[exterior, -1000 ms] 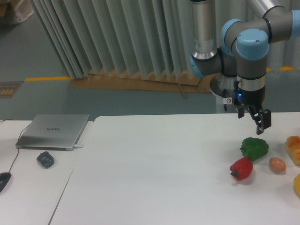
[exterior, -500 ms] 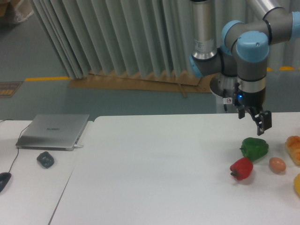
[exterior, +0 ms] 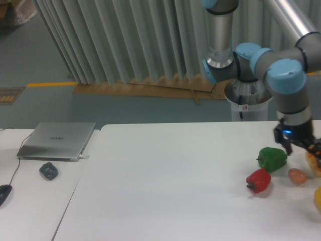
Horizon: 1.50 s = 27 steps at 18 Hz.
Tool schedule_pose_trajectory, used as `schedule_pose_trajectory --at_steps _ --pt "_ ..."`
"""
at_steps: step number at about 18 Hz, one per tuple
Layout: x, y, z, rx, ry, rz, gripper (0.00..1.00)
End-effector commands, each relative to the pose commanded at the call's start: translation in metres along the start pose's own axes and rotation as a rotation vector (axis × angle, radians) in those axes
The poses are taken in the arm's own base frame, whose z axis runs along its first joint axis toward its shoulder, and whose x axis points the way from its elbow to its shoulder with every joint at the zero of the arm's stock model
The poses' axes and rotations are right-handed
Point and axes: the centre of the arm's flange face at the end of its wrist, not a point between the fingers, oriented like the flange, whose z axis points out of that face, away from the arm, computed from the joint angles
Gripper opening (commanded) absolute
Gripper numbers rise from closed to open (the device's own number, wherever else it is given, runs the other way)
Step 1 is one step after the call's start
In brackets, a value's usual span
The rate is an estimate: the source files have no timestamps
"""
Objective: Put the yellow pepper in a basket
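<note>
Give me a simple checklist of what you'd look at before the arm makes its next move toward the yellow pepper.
1. Smooth yellow pepper located: ok, though only a sliver shows at the picture's right edge.
2. Black two-finger gripper over that pepper: not ok; it hangs farther back, near the bumpy orange lump.
3. Gripper open and empty: ok, though the fingers are blurred and partly cut off.
4. Path clear of neighbours: not ok; the glossy green pepper, red pepper and small tan egg-shaped thing crowd close by.
5. Basket located: cannot tell; none appears in this view.
</note>
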Motion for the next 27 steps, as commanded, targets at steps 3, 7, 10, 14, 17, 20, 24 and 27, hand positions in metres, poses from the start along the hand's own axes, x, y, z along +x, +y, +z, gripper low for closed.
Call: schedule_pose_trajectory --at_steps 3,7,10,14,17,20,24,27 --pt "-0.011 0.011 0.030 -0.051 -0.001 -0.137 1.00" --pt "0.012 0.004 0.059 -0.086 0.010 -0.241 1.00" --pt "0.027 -0.008 0.089 -0.119 0.033 -0.248 1.00" --pt "0.031 -0.012 0.109 -0.140 0.056 -0.248 1.00" --pt "0.032 -0.014 0.114 -0.141 0.066 -0.260 1.00" --pt "0.035 -0.015 0.118 -0.140 0.077 -0.261 1.00" --pt "0.039 -0.017 0.127 -0.144 0.098 -0.296 1.00" --pt "0.039 -0.016 0.138 -0.155 0.105 -0.285 1.00"
